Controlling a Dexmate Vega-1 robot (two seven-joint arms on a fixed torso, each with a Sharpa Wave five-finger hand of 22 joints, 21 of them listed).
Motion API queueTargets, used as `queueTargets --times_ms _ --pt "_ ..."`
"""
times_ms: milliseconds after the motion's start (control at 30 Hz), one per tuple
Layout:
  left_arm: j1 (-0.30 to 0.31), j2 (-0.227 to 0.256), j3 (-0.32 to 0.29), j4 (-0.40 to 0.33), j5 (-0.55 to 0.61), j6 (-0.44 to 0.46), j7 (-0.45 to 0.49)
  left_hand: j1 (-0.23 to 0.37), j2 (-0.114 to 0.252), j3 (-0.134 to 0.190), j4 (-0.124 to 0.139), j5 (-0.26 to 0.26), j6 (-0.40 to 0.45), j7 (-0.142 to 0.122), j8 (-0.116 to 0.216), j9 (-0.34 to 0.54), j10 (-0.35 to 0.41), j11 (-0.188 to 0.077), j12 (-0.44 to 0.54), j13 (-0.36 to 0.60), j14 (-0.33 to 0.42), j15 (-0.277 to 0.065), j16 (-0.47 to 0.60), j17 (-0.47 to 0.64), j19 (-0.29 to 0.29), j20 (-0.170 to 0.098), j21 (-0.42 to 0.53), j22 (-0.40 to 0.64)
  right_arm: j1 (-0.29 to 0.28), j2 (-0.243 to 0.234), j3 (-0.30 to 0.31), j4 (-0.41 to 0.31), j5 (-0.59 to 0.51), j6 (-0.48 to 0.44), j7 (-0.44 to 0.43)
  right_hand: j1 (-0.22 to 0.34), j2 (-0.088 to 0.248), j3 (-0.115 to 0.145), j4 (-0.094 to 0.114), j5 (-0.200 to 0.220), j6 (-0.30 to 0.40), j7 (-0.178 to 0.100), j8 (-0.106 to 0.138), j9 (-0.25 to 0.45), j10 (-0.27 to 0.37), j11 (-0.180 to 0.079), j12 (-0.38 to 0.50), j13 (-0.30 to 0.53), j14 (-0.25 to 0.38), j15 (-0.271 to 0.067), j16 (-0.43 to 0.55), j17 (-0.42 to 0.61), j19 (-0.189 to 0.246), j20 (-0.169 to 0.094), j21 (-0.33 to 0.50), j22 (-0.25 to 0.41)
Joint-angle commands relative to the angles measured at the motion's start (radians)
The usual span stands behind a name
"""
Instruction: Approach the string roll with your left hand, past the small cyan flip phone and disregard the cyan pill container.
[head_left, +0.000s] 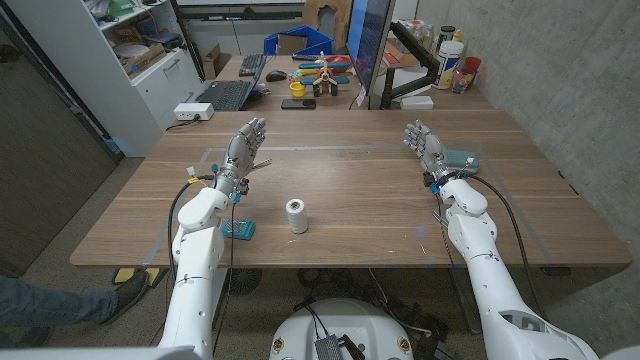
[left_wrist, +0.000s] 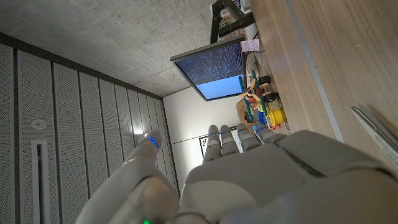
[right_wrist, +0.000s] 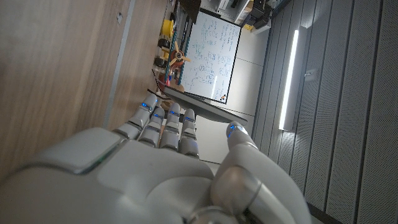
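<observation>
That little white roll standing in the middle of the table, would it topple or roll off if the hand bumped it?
Quite possibly. The string roll stands upright on one flat end, so a gentle nudge might only slide it. It looks taller than wide, so a push near the top would probably tip it. Once on its rounded side it could roll across the smooth wooden table.

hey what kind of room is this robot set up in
Probably an office or lab workspace. Behind the wooden table stands a desk with a keyboard and a monitor on an arm, plus shelves of supplies and blue bins.

Wooden table (head_left: 340, 190), grey concrete wall (head_left: 560, 70) at right, white shelving (head_left: 140, 50), cluttered desk (head_left: 300, 75) behind.
</observation>
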Motion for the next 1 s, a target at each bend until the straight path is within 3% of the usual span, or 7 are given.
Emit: queueTargets --times_ms 33,1000 --pt "0.019 0.002 0.007 -0.031 0.020 -0.010 -0.002 0.016 0.000 0.002 -0.005 0.002 0.004 -0.004 -0.003 0.003 0.002 -0.001 0.001 0.002 -0.004 0.004 0.003 0.003 -0.004 0.009 -0.004 0.005 -0.001 0.001 0.003 -0.004 0.001 0.000 0.001 -0.002 0.009 0.001 -0.004 0.004 0.012 0.001 0.002 0.001 0.008 -0.002 0.006 0.001 0.011 -0.003 0.001 0.001 0.006 -0.012 -0.003 0.005" --pt "0.059 0.018 0.030 -0.082 0.099 -0.080 0.024 0.031 0.006 0.002 -0.014 -0.001 0.007 -0.006 -0.004 0.003 0.002 0.001 0.000 0.002 -0.005 0.004 0.001 0.002 -0.007 0.023 -0.014 0.006 0.005 0.005 0.008 0.000 0.002 0.004 -0.006 -0.005 0.010 -0.001 -0.006 0.004 0.015 -0.004 -0.001 -0.003 0.010 -0.002 0.005 0.001 0.014 0.000 -0.001 -0.001 0.012 -0.008 -0.020 0.005"
